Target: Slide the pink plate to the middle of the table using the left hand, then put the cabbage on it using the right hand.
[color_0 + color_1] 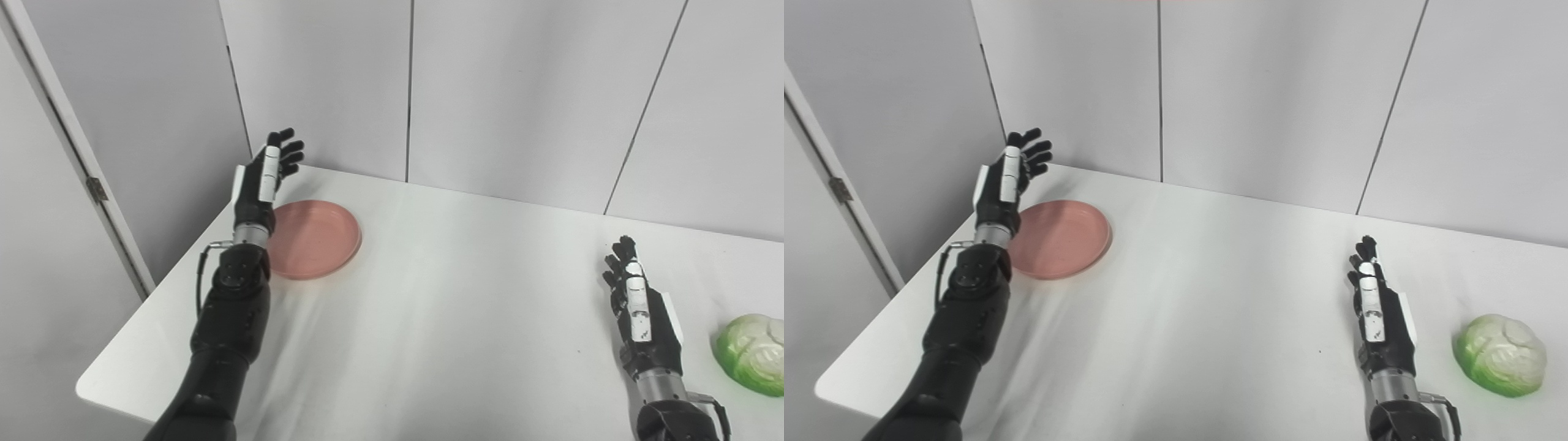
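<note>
White walls stand behind a white table (1213, 318) that fills most of both views. On it, near the far left corner, sits the round, flat pink plate (1062, 240). It is empty and not yet in the middle. The middle of the table lies to the plate's right and a bit closer to the robot, so the push needs to go that way.

The black left hand (1007, 174) is much the nearer one. It is raised at the plate's left edge, open, with its fingers spread and pointing up and away. I cannot tell if it touches the rim. The plate lies just to its right and below.

The round green and white cabbage (1500, 354) rests near the right edge. The black right hand (1378, 315) is open too, holding nothing, just left of the cabbage and not touching it.
</note>
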